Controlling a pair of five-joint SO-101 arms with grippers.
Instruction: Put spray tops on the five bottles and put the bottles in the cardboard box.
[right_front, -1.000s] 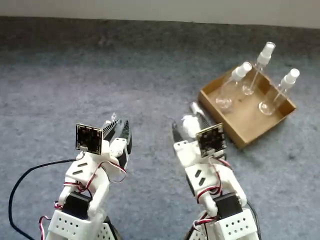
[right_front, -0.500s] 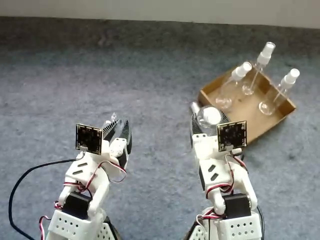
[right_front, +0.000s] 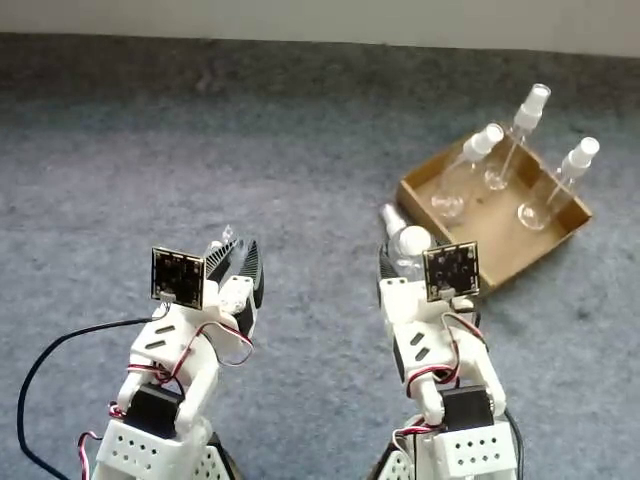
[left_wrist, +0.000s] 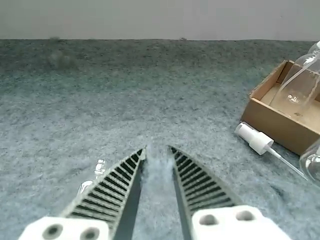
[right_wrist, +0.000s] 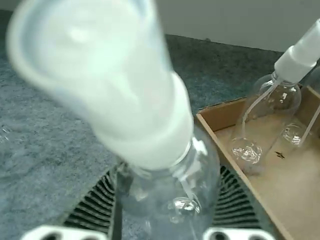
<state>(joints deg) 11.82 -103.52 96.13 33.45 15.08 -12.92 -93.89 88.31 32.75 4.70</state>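
Bottle (right_wrist: 162, 175) with spray top (right_wrist: 100, 75) sits clamped in right pincer (right_wrist: 165, 212) beside cardboard box (right_wrist: 220, 111); left pincer (left_wrist: 157, 149) stands parted.

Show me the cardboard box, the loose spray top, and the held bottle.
cardboard box (right_front: 492, 233): high view, bare floor.
loose spray top (left_wrist: 253, 138): left wrist view, white head.
held bottle (right_wrist: 165, 196): right wrist view, clear body.

Soft, even light — shadows faint throughout.

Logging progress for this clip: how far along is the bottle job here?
Done: three topped bottles stand in the cardboard box. In hand: the right gripper holds a fourth bottle, top on, just short of the box. Left: boxing it, plus using the loose spray top on the carpet.
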